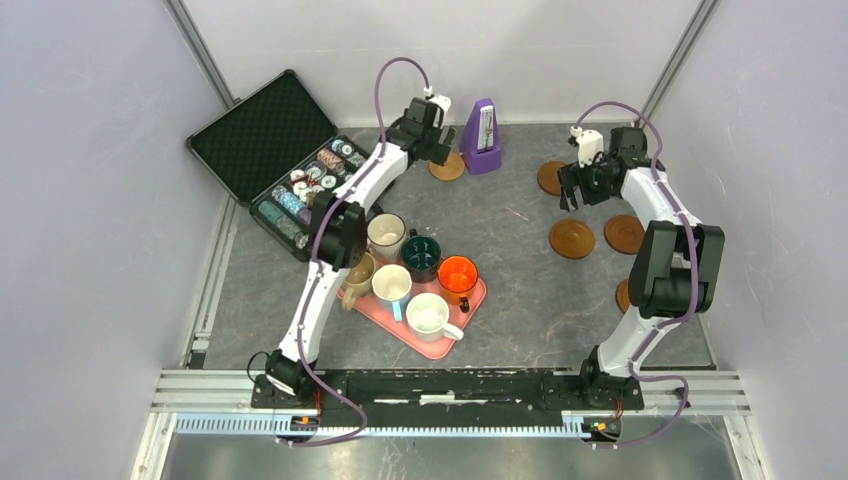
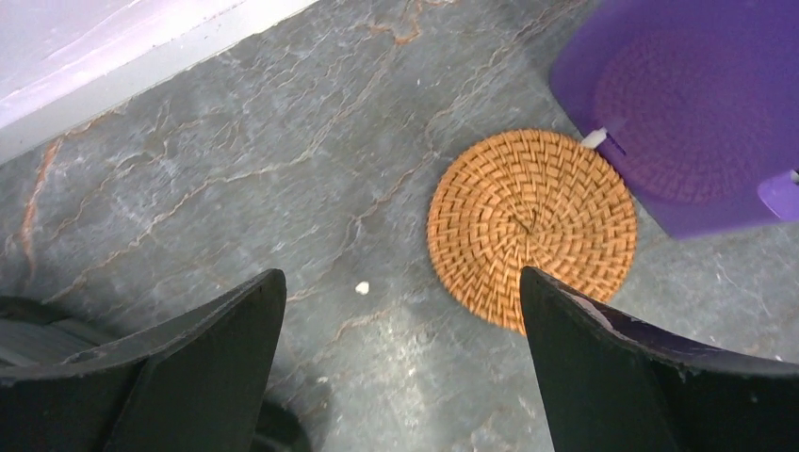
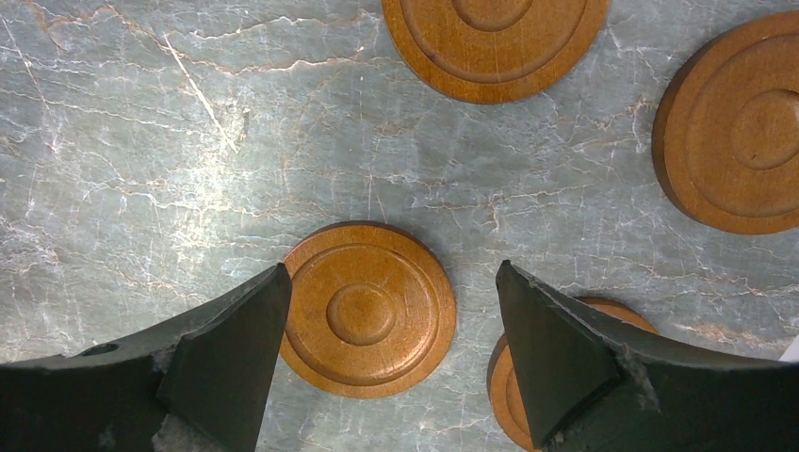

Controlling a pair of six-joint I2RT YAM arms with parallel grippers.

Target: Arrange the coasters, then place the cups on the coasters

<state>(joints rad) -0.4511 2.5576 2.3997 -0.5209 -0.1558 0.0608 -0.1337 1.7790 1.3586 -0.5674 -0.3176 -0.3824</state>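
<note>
**While the jaws stand open, mind the tight corners**

Because your left end effector gapes empty above the woven coaster, which lies just beside the purple metronome, a careless close could knock that over. Your right end effector is spread wide, holding nothing, over one wooden coaster with neighbours near; a finger could nudge them. The cups sit on the pink tray. Open table lies between tray and coasters.

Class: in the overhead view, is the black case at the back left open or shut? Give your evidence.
Open. The black case has its lid laid back, foam lining up; poker chips show inside.
</note>
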